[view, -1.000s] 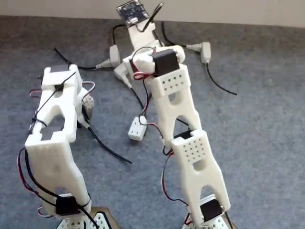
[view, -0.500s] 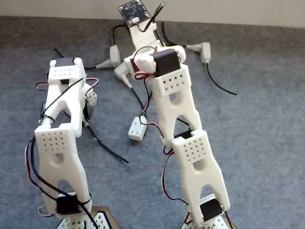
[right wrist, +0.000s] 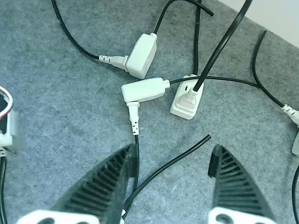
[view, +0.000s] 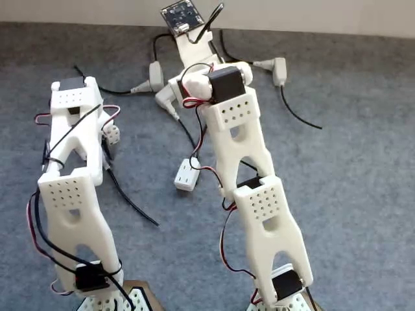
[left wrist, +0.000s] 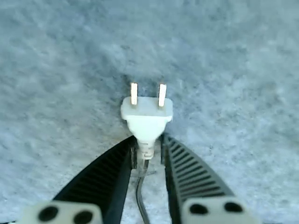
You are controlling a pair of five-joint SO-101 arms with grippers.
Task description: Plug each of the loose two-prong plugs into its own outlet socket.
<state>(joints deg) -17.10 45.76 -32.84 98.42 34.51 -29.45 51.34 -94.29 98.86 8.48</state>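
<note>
Left gripper (left wrist: 148,142) opening around the neck of a white two-prong plug (left wrist: 146,112), prongs pointing away over grey carpet (left wrist: 233,56), at the left of the high view; right gripper (right wrist: 173,156) spread wide over black cords, near white plugs already in sockets, upper centre; free outlet socket (view: 187,175) mid-frame

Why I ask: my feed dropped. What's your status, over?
Left gripper opening around plug, prongs forward. Right gripper open, empty. Loose cord lies below, between its jaws.
</note>
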